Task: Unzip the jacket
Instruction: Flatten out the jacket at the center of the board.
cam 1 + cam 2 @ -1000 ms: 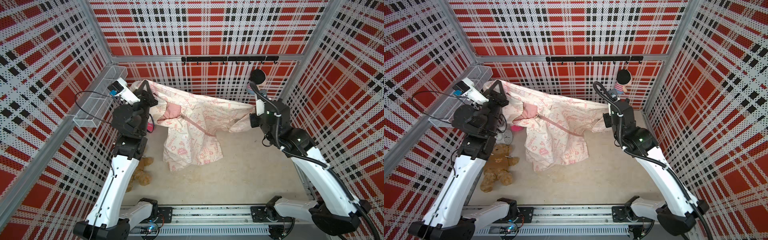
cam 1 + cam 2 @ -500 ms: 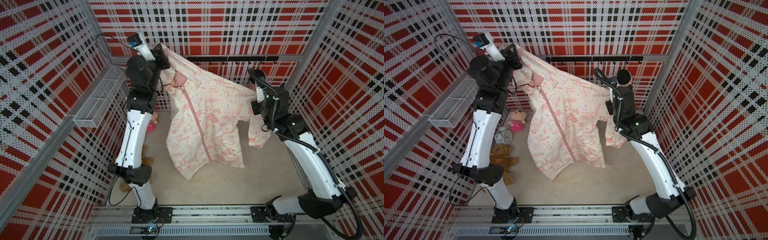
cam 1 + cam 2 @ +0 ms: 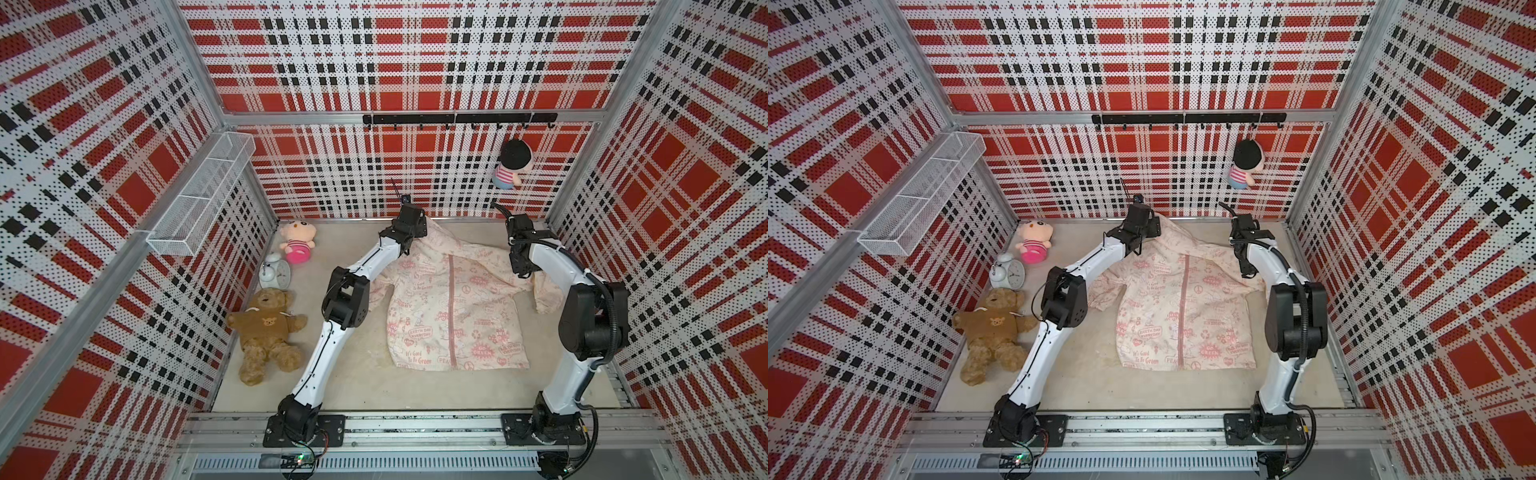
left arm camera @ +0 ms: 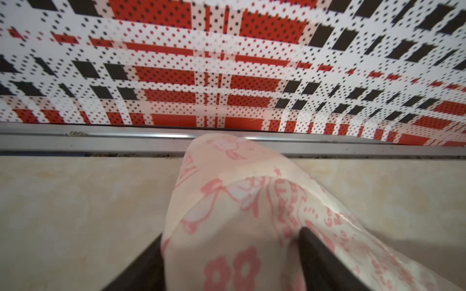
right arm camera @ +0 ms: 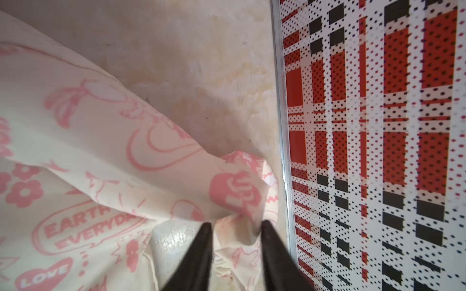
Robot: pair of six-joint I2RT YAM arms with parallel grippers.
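Observation:
The cream jacket (image 3: 478, 316) (image 3: 1208, 316) with pink print lies flat on the table, front up. Its pink zipper (image 3: 451, 307) (image 3: 1183, 307) runs closed from collar to hem. My left gripper (image 3: 415, 220) (image 4: 232, 234) is at the hood near the back wall. It is open, and hood fabric (image 4: 227, 201) lies loose between the wide-spread fingers. My right gripper (image 3: 521, 270) (image 5: 235, 224) is over the jacket's right shoulder and sleeve. It stands open too, with a fold of sleeve fabric (image 5: 234, 191) between its fingertips.
A teddy bear (image 3: 266, 328), an alarm clock (image 3: 275, 272) and a pink doll (image 3: 297, 245) lie along the left wall. A wire basket (image 3: 203, 195) hangs on that wall. A hook rail (image 3: 457, 119) and a hanging doll (image 3: 513, 164) are on the back wall.
Both arms came down from holding the jacket in the air. The jacket now lies spread flat on the table, and both grippers have opened.

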